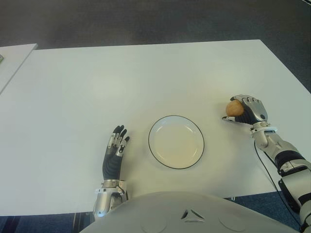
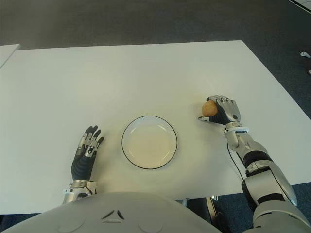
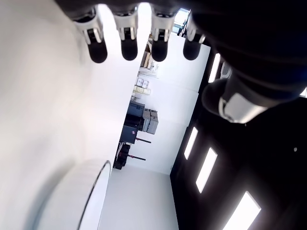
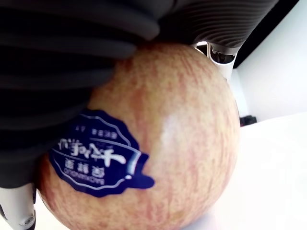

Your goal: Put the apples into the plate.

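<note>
One apple (image 1: 234,108) is in view, and the right hand (image 1: 248,111) has it: the fingers (image 4: 72,57) and thumb are curled around its sides, so the fruit is gripped from the side, to the right of the plate (image 1: 176,142) and well apart from it. The right wrist view shows the yellow-red skin and a dark blue sticker (image 4: 98,160) pressed close under the dark finger pads, which suggests a firm, wrapped hold suited to carrying it sideways; whether the apple is already clear of the surface I cannot tell. The plate, white with a thin dark rim, sits bare in the middle near the robot's body, probably placed so either arm can reach it. The left hand (image 1: 114,150) shows just left of the plate, fingers straight and slightly spread, holding nothing, out of the way of the transfer. The tabletop (image 1: 121,82) is plain white, with dark carpeted floor (image 1: 146,19) beyond its far edge and the corner of a second white table (image 1: 12,56) at the far left.
</note>
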Robot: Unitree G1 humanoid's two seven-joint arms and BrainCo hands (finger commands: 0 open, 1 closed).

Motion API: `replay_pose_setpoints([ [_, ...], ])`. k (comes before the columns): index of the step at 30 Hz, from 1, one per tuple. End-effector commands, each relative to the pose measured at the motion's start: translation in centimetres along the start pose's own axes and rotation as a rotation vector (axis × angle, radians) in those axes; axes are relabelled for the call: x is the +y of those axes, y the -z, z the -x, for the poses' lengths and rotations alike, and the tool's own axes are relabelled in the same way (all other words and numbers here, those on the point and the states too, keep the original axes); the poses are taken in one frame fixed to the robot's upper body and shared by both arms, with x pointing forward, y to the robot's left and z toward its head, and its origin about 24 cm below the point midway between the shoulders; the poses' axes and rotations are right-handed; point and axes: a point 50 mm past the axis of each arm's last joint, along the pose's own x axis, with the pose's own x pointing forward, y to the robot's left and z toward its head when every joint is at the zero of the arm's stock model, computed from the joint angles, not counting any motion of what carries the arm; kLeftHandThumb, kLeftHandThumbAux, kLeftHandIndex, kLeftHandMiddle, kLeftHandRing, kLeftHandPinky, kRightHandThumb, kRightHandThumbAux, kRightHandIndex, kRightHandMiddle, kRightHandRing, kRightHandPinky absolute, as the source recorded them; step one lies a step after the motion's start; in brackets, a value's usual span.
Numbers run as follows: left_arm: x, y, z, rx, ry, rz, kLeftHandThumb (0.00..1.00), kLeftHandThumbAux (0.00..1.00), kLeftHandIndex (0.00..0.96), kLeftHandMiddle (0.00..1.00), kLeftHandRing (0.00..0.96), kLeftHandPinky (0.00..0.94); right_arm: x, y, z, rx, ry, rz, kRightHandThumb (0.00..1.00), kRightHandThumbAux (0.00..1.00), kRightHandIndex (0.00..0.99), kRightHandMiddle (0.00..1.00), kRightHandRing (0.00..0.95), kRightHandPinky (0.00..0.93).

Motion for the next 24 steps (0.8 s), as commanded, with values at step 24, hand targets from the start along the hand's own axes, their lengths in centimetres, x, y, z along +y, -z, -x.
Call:
replay_pose_setpoints([
  [24,-0.09,0.91,1.08,0.078,-0.024,0.033,0.306,0.557,0.072,0.004,0.000,0.000,1.48,0.15,1.31,0.015,-0.099,0.011,0.723,0.713,0.440,0.908,0.884,0.877],
])
